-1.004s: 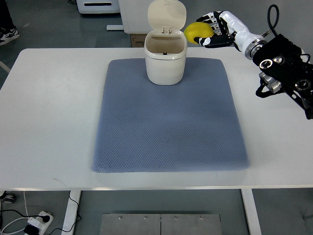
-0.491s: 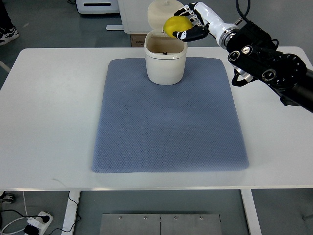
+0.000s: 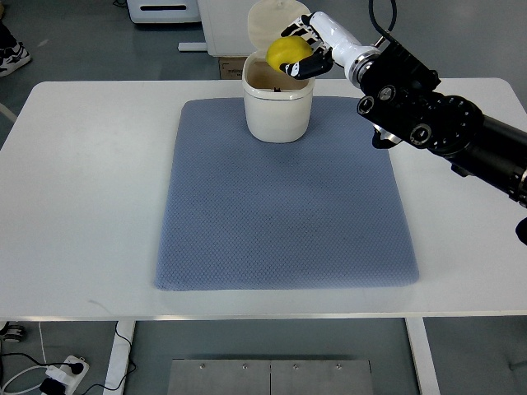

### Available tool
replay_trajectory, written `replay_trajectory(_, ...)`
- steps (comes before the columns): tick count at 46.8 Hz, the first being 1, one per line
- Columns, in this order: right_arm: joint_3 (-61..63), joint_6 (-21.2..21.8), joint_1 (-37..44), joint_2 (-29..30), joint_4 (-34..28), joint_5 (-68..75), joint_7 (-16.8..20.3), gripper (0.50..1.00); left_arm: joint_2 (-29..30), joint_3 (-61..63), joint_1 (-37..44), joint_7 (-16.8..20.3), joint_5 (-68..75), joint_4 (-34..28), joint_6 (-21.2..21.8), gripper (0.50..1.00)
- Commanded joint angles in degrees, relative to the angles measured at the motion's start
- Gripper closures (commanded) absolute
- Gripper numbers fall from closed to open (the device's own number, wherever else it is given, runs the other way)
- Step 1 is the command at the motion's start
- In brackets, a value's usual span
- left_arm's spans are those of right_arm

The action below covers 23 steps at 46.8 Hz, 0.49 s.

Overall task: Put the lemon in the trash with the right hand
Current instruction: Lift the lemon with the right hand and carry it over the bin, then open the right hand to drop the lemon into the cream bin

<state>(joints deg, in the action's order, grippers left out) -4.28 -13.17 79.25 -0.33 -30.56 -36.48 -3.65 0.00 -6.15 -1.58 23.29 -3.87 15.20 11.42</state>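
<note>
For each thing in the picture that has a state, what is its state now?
trash bin: upright on the mat, lid open.
lemon: held above the bin's opening, not released.
right hand: fingers closed on the lemon.
blue mat: flat on the table.

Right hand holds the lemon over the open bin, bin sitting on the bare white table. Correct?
Not quite. In the top view the right hand does hold the lemon over the open bin, but the bin stands on the blue mat, not the bare table.
</note>
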Motion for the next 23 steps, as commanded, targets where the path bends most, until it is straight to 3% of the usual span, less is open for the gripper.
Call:
replay_trajectory(1, 0.0, 0.0, -0.5, 0.2, 0.1, 0.0, 0.3, 1.0, 0.0, 0.0, -0.1, 0.0, 0.0, 0.0, 0.0, 0.5)
replay_trajectory(14, 0.0, 0.0, -1.4, 0.2, 0.1, 0.2, 0.2, 1.0, 0.0, 0.0, 0.0, 0.0, 0.0, 0.0, 0.0, 0.5)
replay_trajectory(20, 0.1, 0.1, -1.5, 0.2, 0.1, 0.3, 0.2, 0.842, 0.0, 0.0, 0.0, 0.0, 0.0, 0.0, 0.0, 0.5)
replay_trajectory(23, 0.2, 0.1, -1.6, 0.2, 0.1, 0.3, 0.2, 0.814, 0.0, 0.0, 0.0, 0.0, 0.0, 0.0, 0.0, 0.5)
